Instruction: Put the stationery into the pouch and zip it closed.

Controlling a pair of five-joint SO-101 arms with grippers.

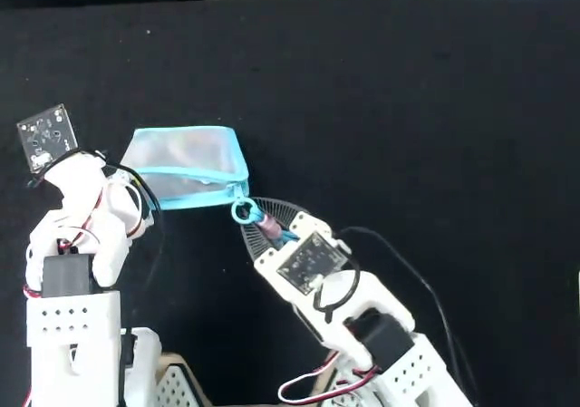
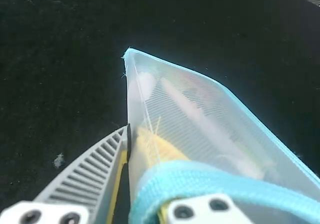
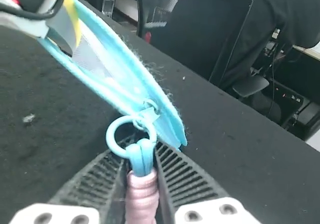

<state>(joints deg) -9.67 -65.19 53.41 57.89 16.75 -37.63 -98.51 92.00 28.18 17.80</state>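
The pouch (image 1: 186, 164), translucent with light blue trim, is held up above the black table. My left gripper (image 1: 136, 188) is shut on its left end; in the left wrist view the pouch (image 2: 200, 119) sits pinched between the fingers (image 2: 95, 174), with yellow and white stationery (image 2: 150, 146) showing through its wall. My right gripper (image 1: 263, 226) is at the pouch's near right corner, shut on the zipper pull (image 3: 141, 156), a blue loop with a pink sleeve. The pull's blue ring (image 3: 127, 134) hangs from the slider (image 3: 150, 108), which sits at that corner of the pouch (image 3: 115, 69).
Black cloth covers the table (image 1: 408, 108), with open room to the right and behind the pouch. A black cable (image 1: 426, 289) trails beside the right arm. Chairs and a desk stand beyond the table's far edge.
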